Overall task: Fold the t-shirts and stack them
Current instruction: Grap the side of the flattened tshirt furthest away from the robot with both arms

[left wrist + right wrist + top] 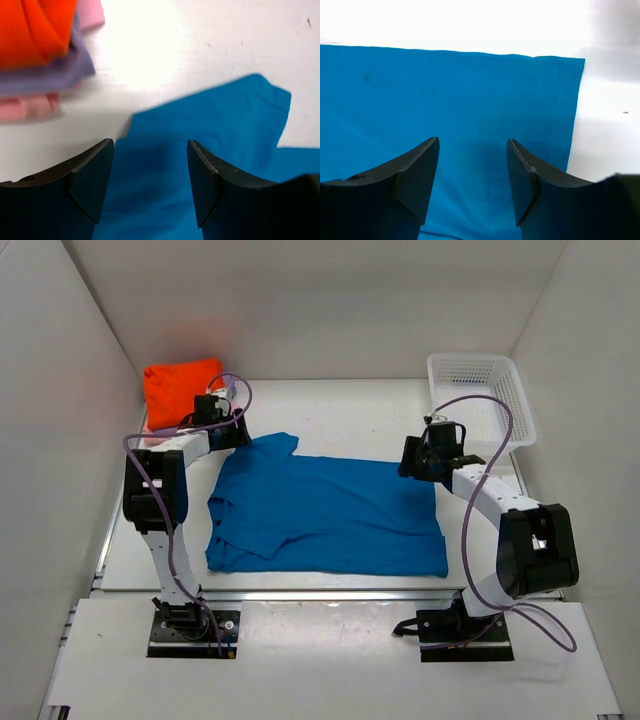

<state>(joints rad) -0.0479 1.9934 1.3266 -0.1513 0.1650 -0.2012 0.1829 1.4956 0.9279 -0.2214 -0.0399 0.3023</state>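
Top view looks down over the whole worktop (350,410); both wrist views hang close above its blue t-shirt (330,515).

No lettering, label, brand, number or sign can be read in any view.

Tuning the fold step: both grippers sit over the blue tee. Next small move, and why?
Probably lower both and pinch the far corners for a fold. The blue t-shirt lies spread out flat; the left gripper and right gripper are open above its cloth, holding nothing.
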